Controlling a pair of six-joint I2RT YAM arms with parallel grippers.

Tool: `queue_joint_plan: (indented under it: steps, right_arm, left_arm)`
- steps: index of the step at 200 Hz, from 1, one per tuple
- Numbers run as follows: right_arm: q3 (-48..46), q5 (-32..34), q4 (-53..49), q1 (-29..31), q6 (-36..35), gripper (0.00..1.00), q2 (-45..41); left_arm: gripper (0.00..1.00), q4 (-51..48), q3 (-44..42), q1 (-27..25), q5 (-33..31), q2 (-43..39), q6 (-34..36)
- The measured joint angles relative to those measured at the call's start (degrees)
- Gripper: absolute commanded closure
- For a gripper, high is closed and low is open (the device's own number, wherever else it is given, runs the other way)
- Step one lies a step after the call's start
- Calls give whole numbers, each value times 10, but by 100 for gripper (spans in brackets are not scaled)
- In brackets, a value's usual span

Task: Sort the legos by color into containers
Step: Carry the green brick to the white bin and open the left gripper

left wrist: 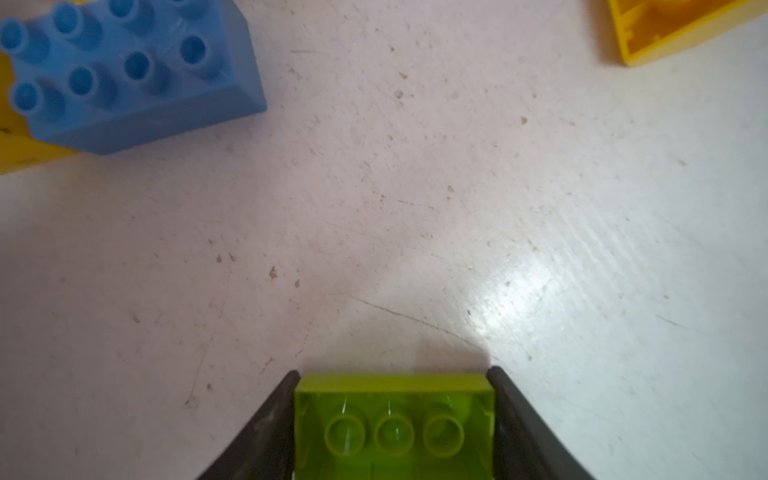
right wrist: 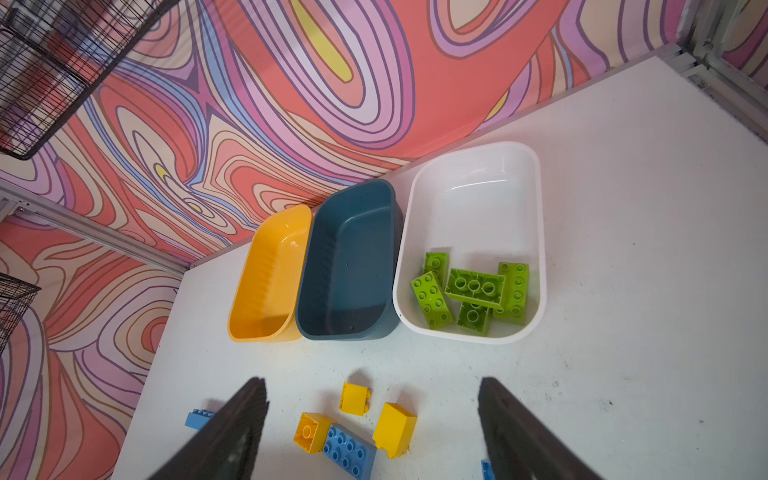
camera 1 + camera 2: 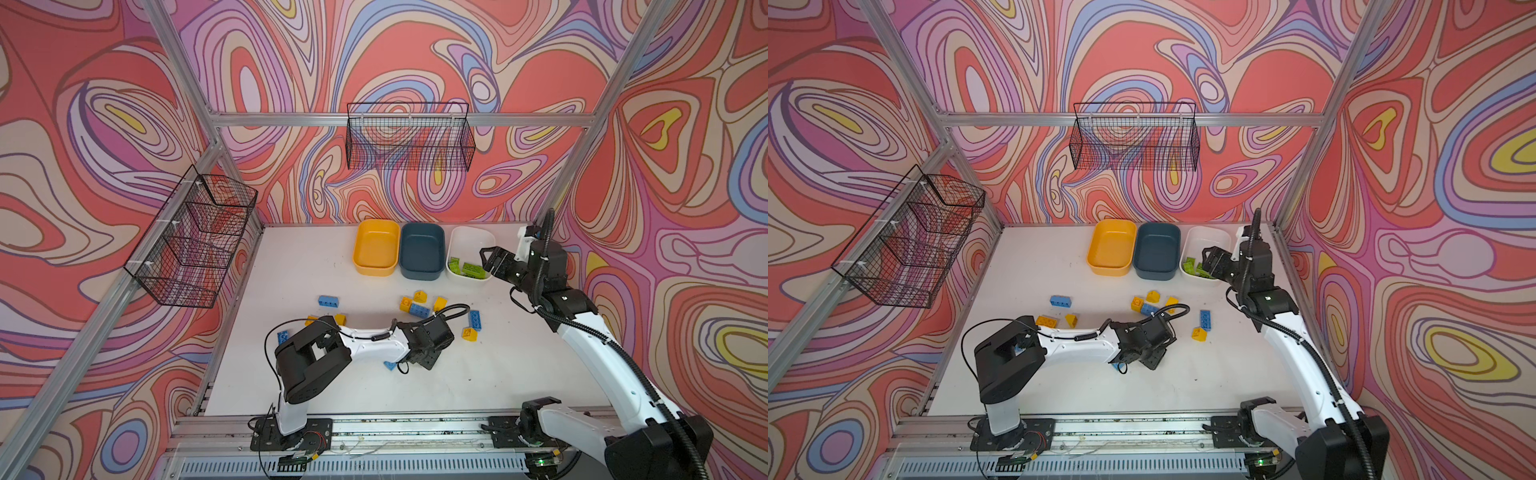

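My left pincer [image 1: 392, 376] is clamped on a lime green studded plastic brick [image 1: 394, 424].
I grip its smooth side walls, the brick sitting squarely between the fingertips. It looks light, rigid and slick. My right pincer [image 2: 372, 380] gapes wide and empty, with the white plastic tub [image 2: 478, 183] just beyond its tips.

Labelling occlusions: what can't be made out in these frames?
Lime brick in the left gripper: cut off by the left wrist view's edge; hidden under the left arm in both top views.
Blue brick: mostly under the left arm in both top views.
Green bricks in the white tub: right gripper overlaps some in both top views.
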Motion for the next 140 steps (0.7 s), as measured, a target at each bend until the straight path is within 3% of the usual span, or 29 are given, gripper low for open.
queue_joint_plan:
  steps: [80, 140]
  right_arm:
    - [-82, -26, 7, -6, 52, 15, -53]
    - [-157, -63, 14, -108, 89, 14, -86]
  left_arm:
    - [41, -17, 94, 34, -4, -20, 40]
    - [42, -14, 228, 111, 45, -3, 59]
